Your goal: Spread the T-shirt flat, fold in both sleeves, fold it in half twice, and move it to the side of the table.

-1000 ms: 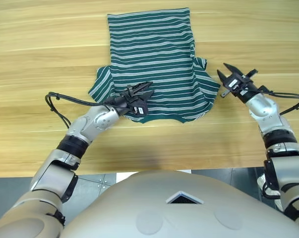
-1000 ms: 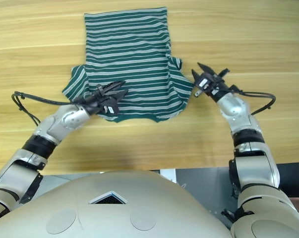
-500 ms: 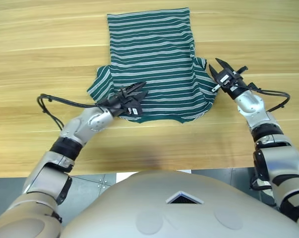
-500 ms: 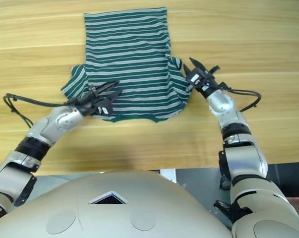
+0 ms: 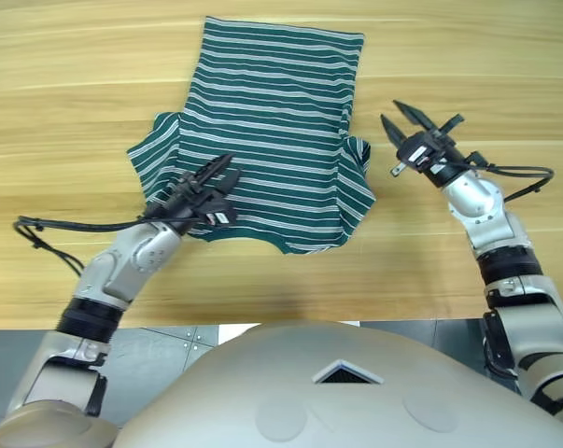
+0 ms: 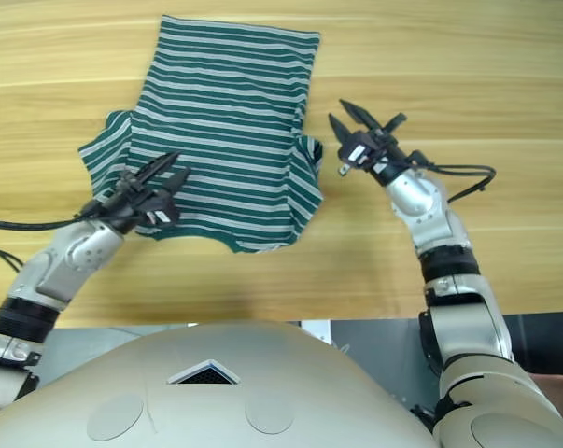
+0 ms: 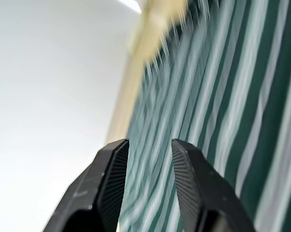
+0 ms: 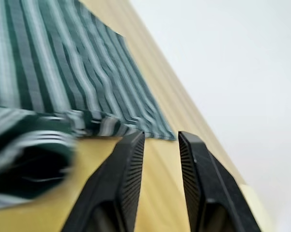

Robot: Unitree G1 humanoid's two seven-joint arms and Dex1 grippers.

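Observation:
A green T-shirt with white stripes [image 5: 262,112] lies on the wooden table [image 5: 76,93], its body slanting toward the far right and both sleeves bunched at the near end. My left gripper [image 5: 232,169] rests low over the shirt's near left part, close to the left sleeve [image 5: 150,154]. Its fingers are open, and striped cloth [image 7: 222,121] lies under and between them. My right gripper [image 5: 402,117] hovers open over bare wood just right of the crumpled right sleeve [image 5: 358,157]. In the right wrist view the shirt's edge [image 8: 63,96] lies beyond the open fingertips [image 8: 133,145].
Black cables loop from both wrists, one over the table near its front left [image 5: 38,233] and one at the right [image 5: 524,173]. Bare wood surrounds the shirt on all sides. The table's front edge [image 5: 281,322] runs just before the robot.
The shirt's near end has swung to the left, so the shirt now lies slanted. My left gripper moved left with it. My right gripper neared the right sleeve, then drew slightly away.

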